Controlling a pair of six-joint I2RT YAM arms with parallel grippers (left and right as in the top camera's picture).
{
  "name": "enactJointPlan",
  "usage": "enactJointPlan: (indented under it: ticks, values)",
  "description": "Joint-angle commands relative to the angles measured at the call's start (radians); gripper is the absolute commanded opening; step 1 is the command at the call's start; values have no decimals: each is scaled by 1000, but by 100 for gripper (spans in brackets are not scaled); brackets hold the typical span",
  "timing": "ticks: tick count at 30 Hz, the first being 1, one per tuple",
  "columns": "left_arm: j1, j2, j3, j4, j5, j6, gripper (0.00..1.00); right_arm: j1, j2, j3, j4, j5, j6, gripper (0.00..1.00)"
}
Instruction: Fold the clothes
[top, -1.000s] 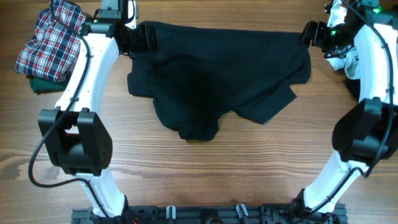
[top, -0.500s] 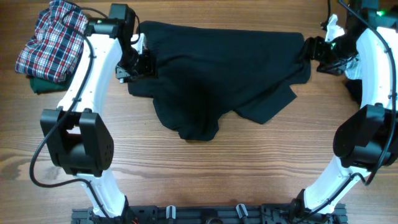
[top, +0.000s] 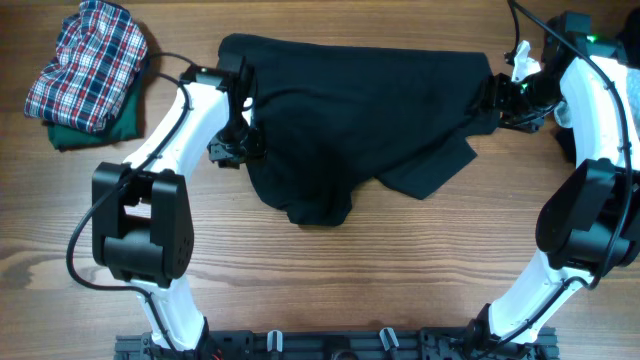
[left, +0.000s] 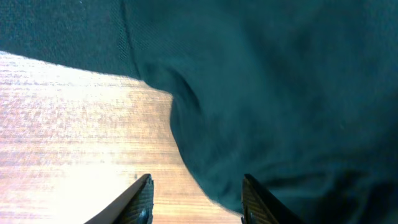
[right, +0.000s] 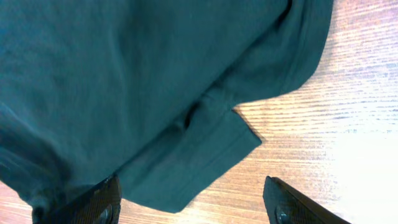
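Black T-shirt (top: 360, 110) lies crumpled on the surface (top: 400, 280). Your left gripper (left: 196, 186) straddles its hem, jaws apart; right gripper (right: 191, 186) gapes over a sleeve. Plaid garment (top: 85, 60) atop green one (top: 120, 118), well apart.

- A dark, soft fabric garment (left: 280, 93) fills the top and right, creased near its edge.
- Pale wooden table (left: 74, 137) shows left of the garment.
- The left gripper (left: 198, 202), its black fingertips parted, straddles the garment's edge.
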Motion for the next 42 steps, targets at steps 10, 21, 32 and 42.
enactJointPlan:
  ticks: [10,21,32,42]
  values:
    - [-2,-24,-201,283,-31,-114,40,2,-10,-3,22,-55,-8,74]
    - [2,-29,-186,362,-32,-114,4,2,-10,-3,8,-54,-8,73]
    - [10,-138,-28,331,-32,-108,4,3,-9,-22,8,-55,-7,73]
    - [80,-259,1,338,-31,-102,4,7,-9,-187,156,-100,-6,72]
